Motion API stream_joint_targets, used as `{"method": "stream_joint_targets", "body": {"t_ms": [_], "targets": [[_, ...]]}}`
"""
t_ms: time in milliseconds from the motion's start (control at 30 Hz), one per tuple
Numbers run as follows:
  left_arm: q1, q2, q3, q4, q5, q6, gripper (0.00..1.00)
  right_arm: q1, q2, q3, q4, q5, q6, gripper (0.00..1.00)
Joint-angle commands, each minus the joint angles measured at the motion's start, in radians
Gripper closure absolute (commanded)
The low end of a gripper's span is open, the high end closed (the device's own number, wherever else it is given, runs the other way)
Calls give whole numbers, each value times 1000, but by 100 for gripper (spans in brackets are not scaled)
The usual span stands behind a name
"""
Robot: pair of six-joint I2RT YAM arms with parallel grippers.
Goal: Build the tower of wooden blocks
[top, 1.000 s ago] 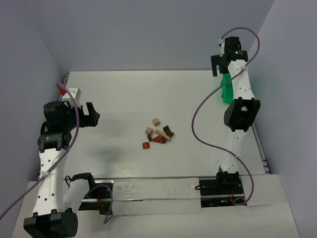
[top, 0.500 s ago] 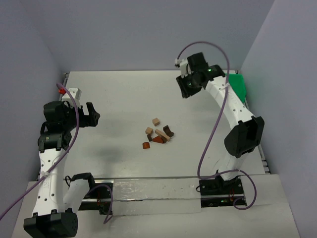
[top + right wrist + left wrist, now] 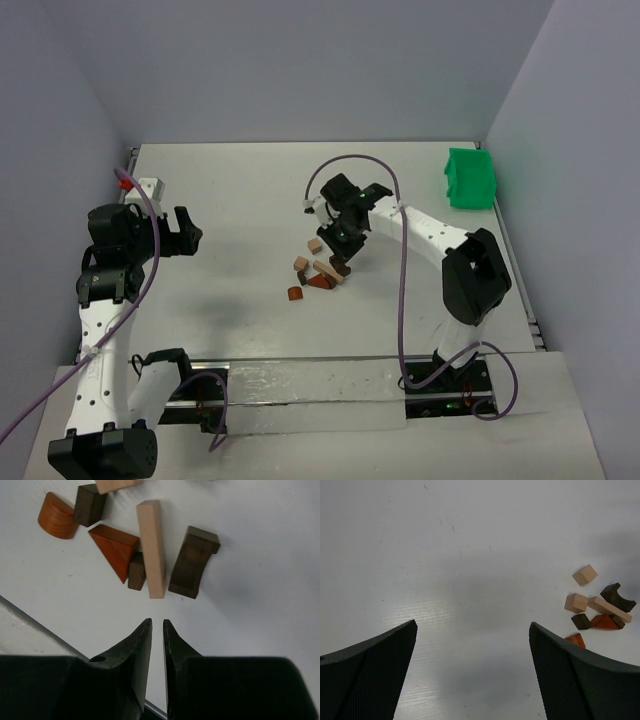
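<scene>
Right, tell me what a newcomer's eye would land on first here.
A loose scatter of tiny tan, reddish and dark brown wooden blocks lies mid-table, nothing stacked yet. The right arm's black two-finger gripper hangs close by them, jaws shut and empty. The bright green bin sits in the far right corner, and the left arm's black gripper stands wide open to the left.

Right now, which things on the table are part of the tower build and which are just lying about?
For the job: tan bar, tan cubes, dark arch, red-brown wedge, half-round piece, small dark blocks.
Lying about: green bin.
</scene>
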Motion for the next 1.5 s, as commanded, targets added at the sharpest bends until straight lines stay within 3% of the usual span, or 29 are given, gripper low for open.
{"method": "stream_joint_targets", "body": {"t_ms": [0, 867, 1467], "targets": [[10, -8, 2, 22, 25, 7, 1, 48, 8, 3, 59, 4, 22, 78], [11, -13, 2, 21, 28, 7, 1, 76, 198, 110, 53, 43, 25, 63], [12, -11, 2, 21, 27, 7, 1, 74, 276, 140, 74, 62, 18, 62]]}}
